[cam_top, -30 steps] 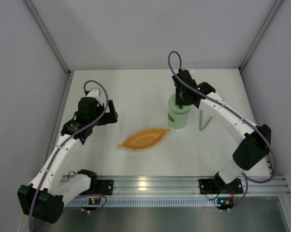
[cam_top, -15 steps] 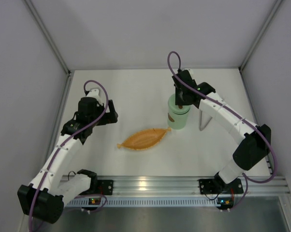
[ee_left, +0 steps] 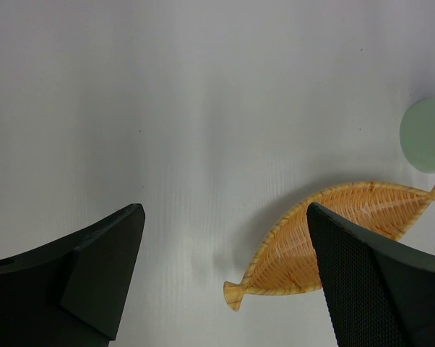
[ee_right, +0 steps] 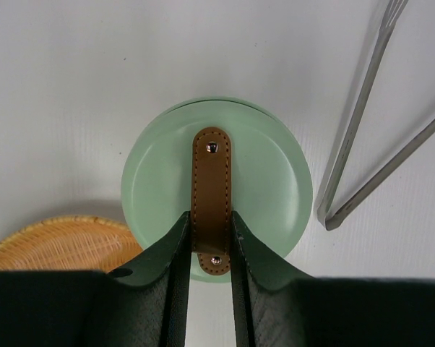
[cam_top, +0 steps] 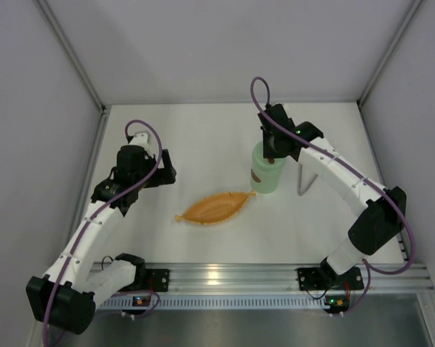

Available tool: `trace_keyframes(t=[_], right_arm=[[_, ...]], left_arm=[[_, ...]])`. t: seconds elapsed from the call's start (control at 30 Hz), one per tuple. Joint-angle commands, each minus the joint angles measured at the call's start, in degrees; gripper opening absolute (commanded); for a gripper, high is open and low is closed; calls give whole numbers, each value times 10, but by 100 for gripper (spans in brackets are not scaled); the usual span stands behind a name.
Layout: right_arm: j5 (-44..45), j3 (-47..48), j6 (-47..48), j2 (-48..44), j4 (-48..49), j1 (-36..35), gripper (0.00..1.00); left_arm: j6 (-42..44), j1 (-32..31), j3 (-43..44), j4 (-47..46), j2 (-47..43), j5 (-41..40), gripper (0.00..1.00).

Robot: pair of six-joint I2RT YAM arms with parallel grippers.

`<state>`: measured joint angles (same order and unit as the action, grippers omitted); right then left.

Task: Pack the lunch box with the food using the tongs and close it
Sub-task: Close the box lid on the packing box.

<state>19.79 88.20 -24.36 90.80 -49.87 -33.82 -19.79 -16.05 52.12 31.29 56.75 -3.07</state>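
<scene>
We see our right gripper [ee_right: 210, 220] pinched narrowly on the brown handle [ee_right: 212, 181] of the lid [ee_right: 268, 181], which sits atop the lunch box [cam_top: 264, 177] directly beneath its fingers. The tongs [ee_right: 355, 116] lie just right. Our left gripper [ee_left: 223, 213] gapes wide and holds nothing, with the orange dish [ee_left: 333, 224] ahead-right.

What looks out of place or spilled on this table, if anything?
Nothing stands out. The lid sits on the green lunch box, its brown handle pinched by the right gripper. The tongs lie flat beside it, the orange dish is upright and empty, and nothing is spilled.
</scene>
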Motion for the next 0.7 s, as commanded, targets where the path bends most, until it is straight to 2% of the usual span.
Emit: trace_keyframes(t=[0.0,0.67], right_arm=[[3,29,10,-28,-21,11,11],[-23,-14,12,-19,0,12,12]], left_arm=[[0,-1,9,-8,-6,-7,99],[0,-2,9,-7,-6,-8,99]])
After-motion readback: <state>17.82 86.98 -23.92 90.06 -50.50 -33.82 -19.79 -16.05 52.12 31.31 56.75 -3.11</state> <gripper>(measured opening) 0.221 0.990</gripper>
